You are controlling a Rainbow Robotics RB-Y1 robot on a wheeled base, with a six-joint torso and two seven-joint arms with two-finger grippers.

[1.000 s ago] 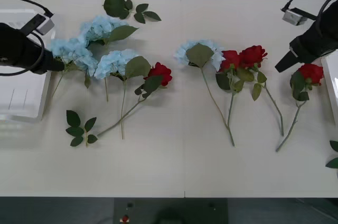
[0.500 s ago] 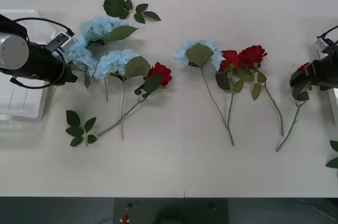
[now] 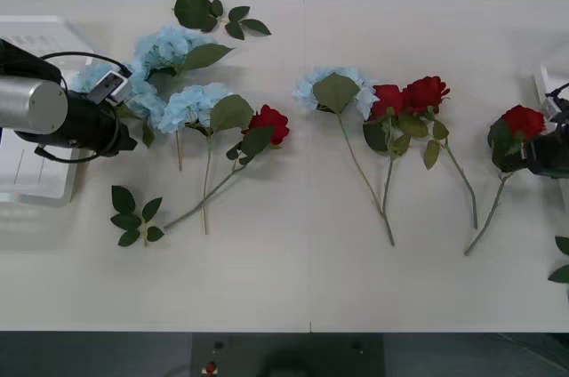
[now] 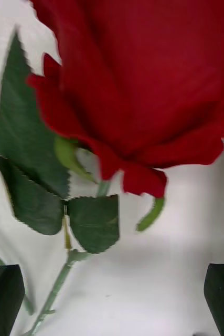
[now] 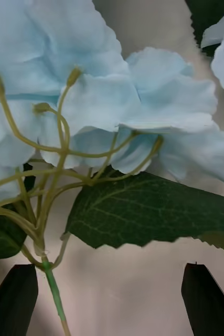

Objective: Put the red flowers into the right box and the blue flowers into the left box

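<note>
right box [image 3: 553,84] cut off at the frame edge, left arm covering part of the leftmost blue flower [image 3: 133,92]

Spread across the pale counter [image 3: 302,279]: pale sky-blue fluffy artificial flower clusters [image 3: 178,84] grouped left of centre, just right of the white slatted translucent plastic basket [image 3: 36,172] at the counter's left edge. One more cluster [image 3: 336,88] right of that group, touching a pair of deep-red artificial roses on thin green stems [image 3: 409,97]. A lone rose [image 3: 268,121] between the two groups. Another single rose [image 3: 523,121] far right, beside the plain white plastic tray [image 3: 551,84]. Loose green leaf sprigs [image 3: 133,214] before and behind the left group.
</note>
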